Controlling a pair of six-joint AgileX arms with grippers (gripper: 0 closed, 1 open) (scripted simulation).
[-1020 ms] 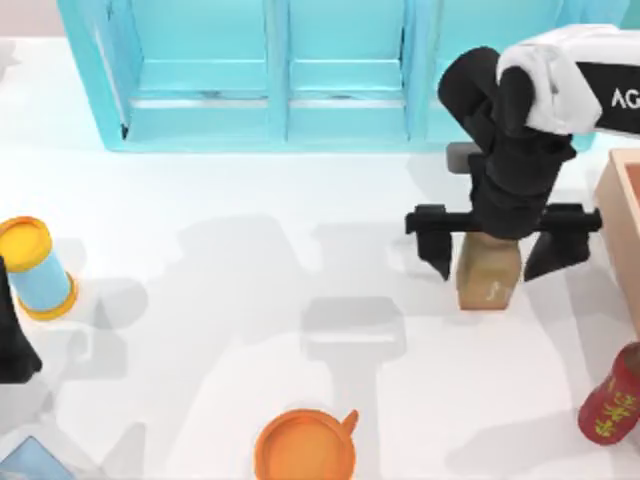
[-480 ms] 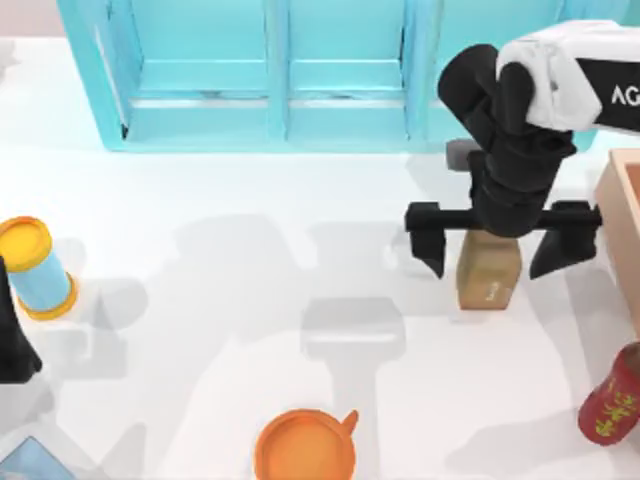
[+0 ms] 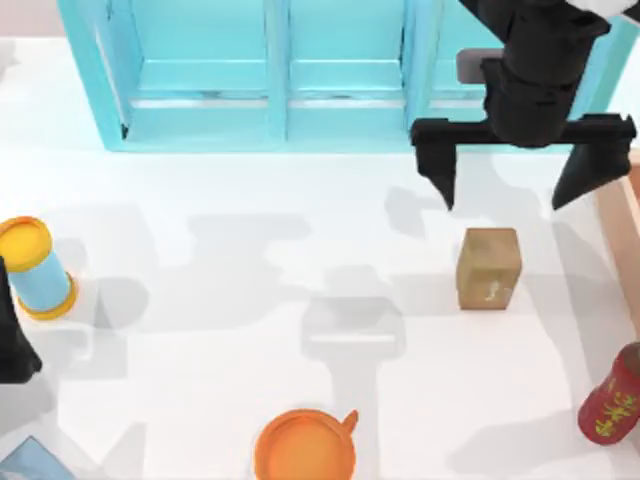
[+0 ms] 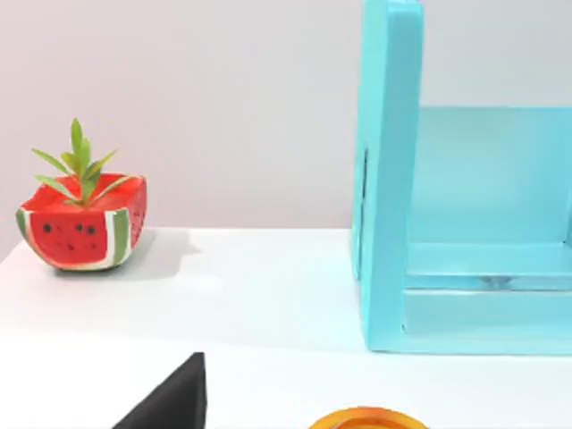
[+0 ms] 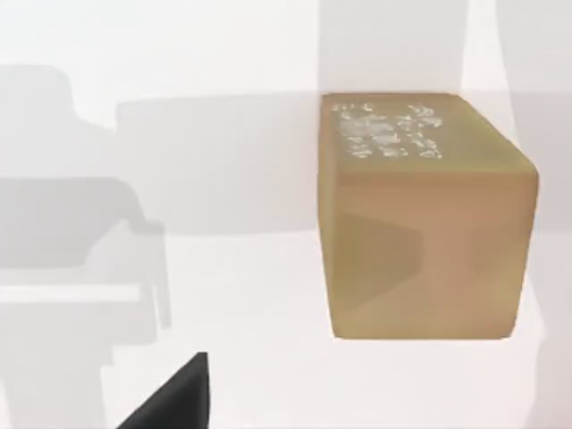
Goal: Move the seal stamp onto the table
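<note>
Seal stamp [image 3: 489, 267] stands on the white worktop [image 3: 250, 260], right of centre, in front of the turquoise shelf cabinet [image 3: 280, 80]; nothing touches it. Right wrist view has it on the bare surface, pale mark on one face.

Right gripper [image 3: 520, 165] hangs above and behind the stamp, near the cabinet front. Jaws spread wide, holding nothing.

Step, by my reading: placement done, the release made. What remains calls only for the right arm to clear off without brushing cabinet or stamp.

Left arm [image 3: 12, 340] parked at the worktop's left edge; cannot tell how its jaws stand.

Containers:
- cabinet bays look empty
- orange cup [image 3: 305, 447], front centre: contents not readable
- watermelon-shaped planter [image 4: 82, 223]: small green plant
</note>
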